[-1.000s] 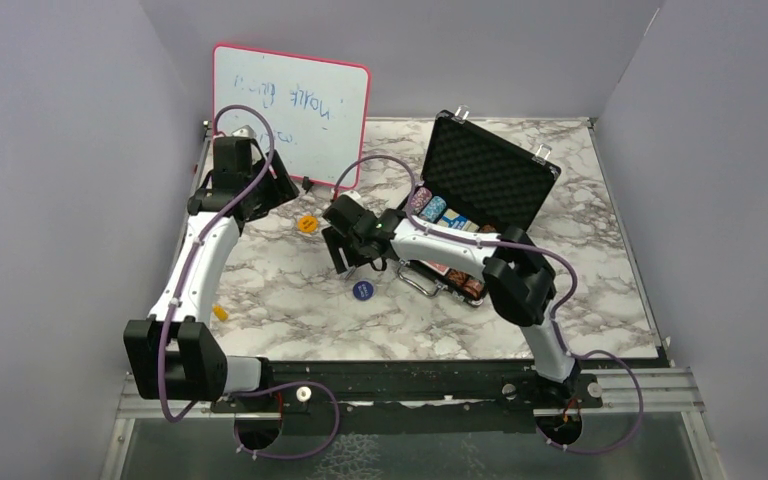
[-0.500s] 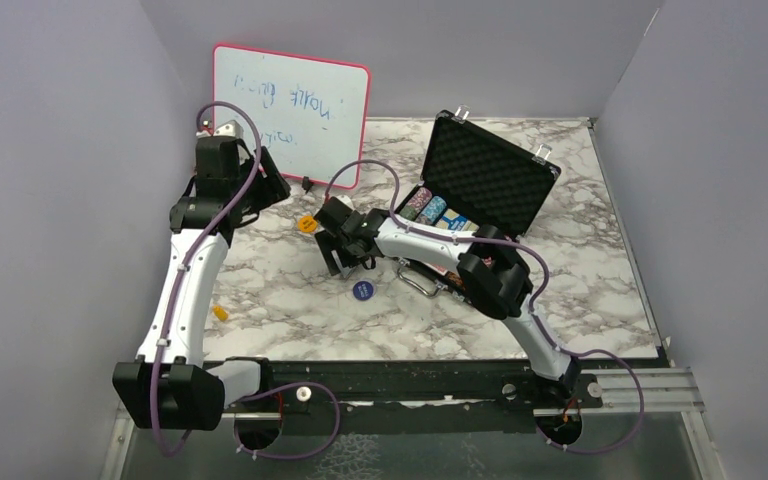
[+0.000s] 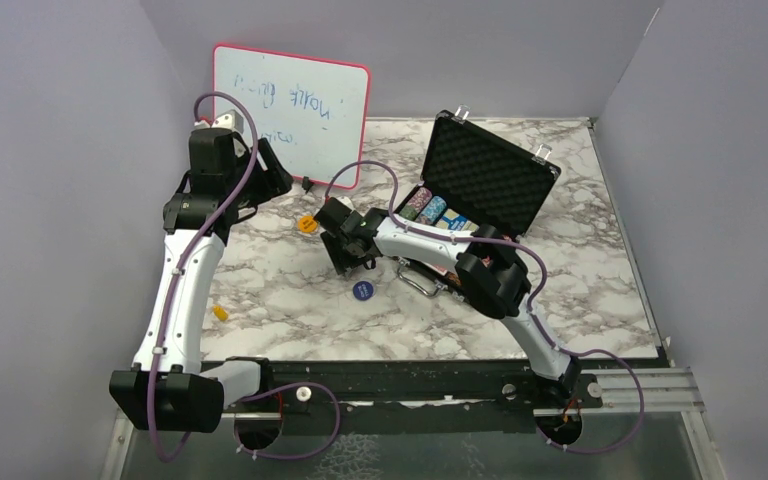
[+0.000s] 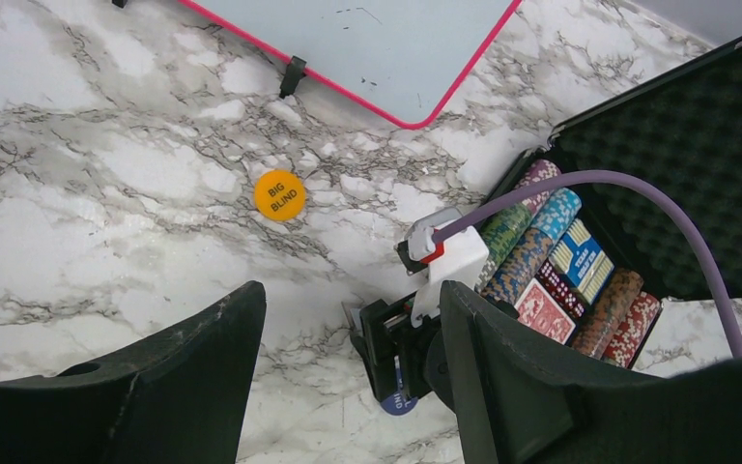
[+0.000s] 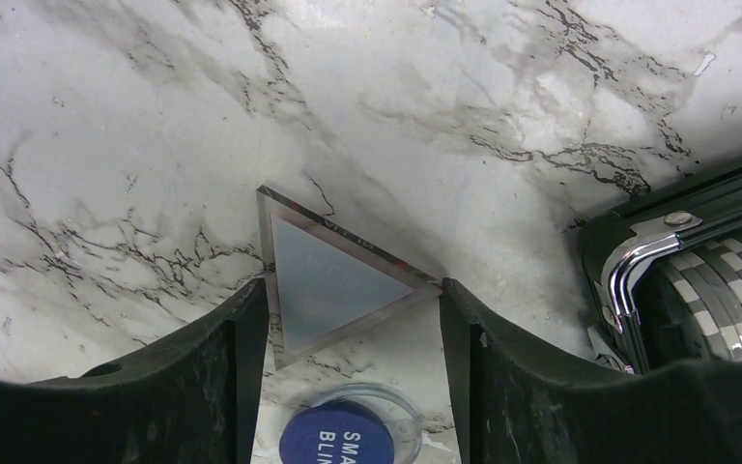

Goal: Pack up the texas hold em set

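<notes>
**Over the loose pieces: both arms repositioned, one plate gripped**

On the marble table (image 3: 580, 290) the black case (image 3: 485, 180) stands open with its foam lid raised. Chip stacks (image 4: 531, 246) and red-backed cards (image 4: 541, 309) already lie in its tray. Compared with a second ago, the left arm has risen. The left gripper (image 4: 348, 309) now hangs high, fingers spread wide and empty. The orange button (image 4: 278, 194) lies ahead of it on the table, not between the fingers.

Over the same second the right gripper (image 5: 353, 300) has moved down and sits low over the table. Its fingers have just closed. A clear triangular plate (image 5: 324, 280) is gripped between them, and the blue button (image 5: 338, 440) lies just beyond the plate's near corner. The plate may be a marker from the set, but its face cannot be read.

Judged from this layout, both buttons and the plate remain outside the case. The right arm already grips the plate, while the left stays high and aside. The next move would call for lifting the plate toward the case.
</notes>
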You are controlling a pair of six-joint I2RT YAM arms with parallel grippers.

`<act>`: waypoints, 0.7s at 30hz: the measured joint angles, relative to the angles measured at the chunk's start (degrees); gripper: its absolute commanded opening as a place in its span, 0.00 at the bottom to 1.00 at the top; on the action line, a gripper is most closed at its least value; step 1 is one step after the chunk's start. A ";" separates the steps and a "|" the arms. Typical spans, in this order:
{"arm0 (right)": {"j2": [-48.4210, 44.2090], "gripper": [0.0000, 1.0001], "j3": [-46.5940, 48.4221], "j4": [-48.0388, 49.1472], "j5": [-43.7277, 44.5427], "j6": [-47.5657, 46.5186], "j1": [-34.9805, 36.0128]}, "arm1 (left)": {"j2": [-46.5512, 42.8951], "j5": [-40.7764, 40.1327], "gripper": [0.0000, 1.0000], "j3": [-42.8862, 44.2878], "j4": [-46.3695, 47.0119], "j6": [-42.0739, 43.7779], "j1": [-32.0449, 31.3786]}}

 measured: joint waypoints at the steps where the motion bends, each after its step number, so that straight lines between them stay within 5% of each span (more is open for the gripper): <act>1: 0.00 0.53 0.00 -0.02 0.02 0.11 0.00 | 0.00 0.02 0.69 0.09 -0.02 0.07 0.00; 10: -3.19 0.53 -3.19 0.98 2.16 0.76 0.00 | 1.64 0.09 0.69 2.16 -1.44 0.87 -0.37; 21: -26.29 0.53 -14.80 6.45 16.33 7.04 -1.44 | 7.04 -3.10 0.69 4.39 -3.32 2.10 -2.38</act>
